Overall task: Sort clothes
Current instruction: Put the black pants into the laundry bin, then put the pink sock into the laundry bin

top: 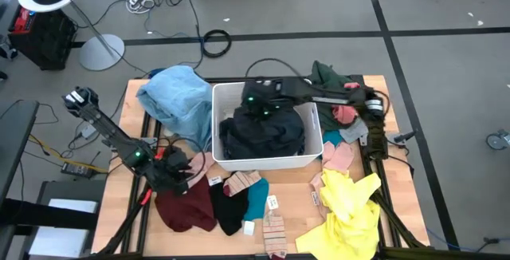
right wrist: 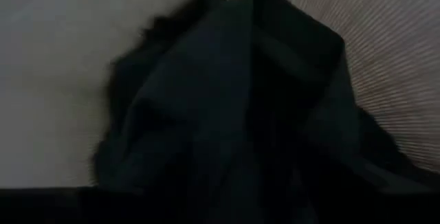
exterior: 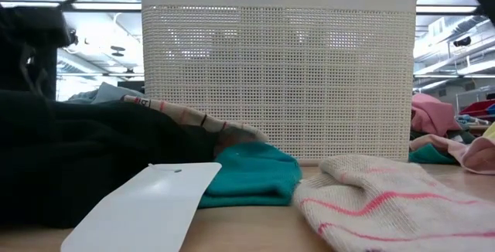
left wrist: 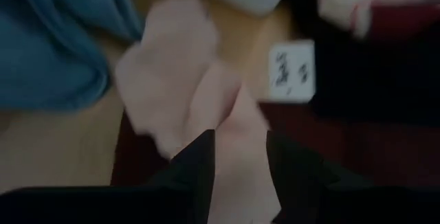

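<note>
The white bin [top: 215,124] stands mid-table with dark clothes [top: 263,132] heaped inside. My right gripper [top: 256,104] hangs over the bin's far left part, above a dark garment [right wrist: 227,100], and touches nothing that I can see. My left gripper [top: 185,171] is low at the bin's near left corner, open. Its fingers [left wrist: 199,162] stand on either side of a pale pink garment [left wrist: 172,73] that lies on the table. Whether they touch it, I cannot tell. More clothes lie all around the bin.
Light blue cloth [top: 175,96] lies left of the bin, with maroon [top: 183,204], black [top: 229,208] and teal [top: 256,200] pieces in front. Yellow [top: 351,208], pink [top: 339,155] and dark green [top: 327,75] garments lie to the right. White tags [top: 272,202] lie about.
</note>
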Controlling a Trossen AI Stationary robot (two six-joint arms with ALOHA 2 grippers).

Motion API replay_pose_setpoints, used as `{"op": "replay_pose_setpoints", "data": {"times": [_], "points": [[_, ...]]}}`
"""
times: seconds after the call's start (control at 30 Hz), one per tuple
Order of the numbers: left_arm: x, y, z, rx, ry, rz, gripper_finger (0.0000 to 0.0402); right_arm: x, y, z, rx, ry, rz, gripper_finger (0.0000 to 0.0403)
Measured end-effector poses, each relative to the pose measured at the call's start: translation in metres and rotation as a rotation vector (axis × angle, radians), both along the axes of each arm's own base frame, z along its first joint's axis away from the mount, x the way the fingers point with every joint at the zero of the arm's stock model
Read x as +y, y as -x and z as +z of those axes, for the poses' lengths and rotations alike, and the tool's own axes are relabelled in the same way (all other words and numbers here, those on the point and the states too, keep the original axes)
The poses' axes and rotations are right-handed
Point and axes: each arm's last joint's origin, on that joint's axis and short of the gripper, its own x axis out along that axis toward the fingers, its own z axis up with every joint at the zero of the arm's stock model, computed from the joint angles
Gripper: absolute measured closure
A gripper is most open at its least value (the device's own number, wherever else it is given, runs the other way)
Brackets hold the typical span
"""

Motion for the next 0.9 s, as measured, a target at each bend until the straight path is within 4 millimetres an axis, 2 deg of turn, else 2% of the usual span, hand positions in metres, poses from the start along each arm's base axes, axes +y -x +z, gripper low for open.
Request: {"op": "replay_pose_setpoints", "data": {"times": [0.13,0.27,0.33,0.43,0.5,0.67,0.8,0.9], "points": [[0.003,0.005,-0.008,0.122,-0.02,0.017,0.0265,0.026,0.03,0.049,-0.112,0.069,0.016,0.015],[0.002,0.006,-0.014,0.197,-0.026,0.014,0.0269,0.056,0.061,0.086,-0.211,0.109,0.025,0.0155],[0.0,0.006,-0.016,0.224,-0.013,0.007,0.0286,0.07,0.08,0.103,-0.258,0.118,0.025,0.0156],[-0.002,0.005,-0.016,0.23,0.025,-0.007,0.0346,0.088,0.11,0.122,-0.295,0.131,-0.002,0.016],[-0.003,0.003,-0.014,0.214,0.041,-0.02,0.0385,0.098,0.128,0.129,-0.296,0.149,-0.038,0.0162],[-0.008,-0.002,0.001,0.182,0.058,-0.041,0.0399,0.119,0.166,0.136,-0.266,0.188,-0.119,0.0169],[-0.011,-0.007,0.024,0.155,0.026,-0.061,0.04,0.132,0.178,0.134,-0.248,0.241,-0.135,0.0172],[-0.013,-0.011,0.043,0.107,-0.013,-0.062,0.04,0.136,0.177,0.133,-0.26,0.271,-0.144,0.0172]]}}
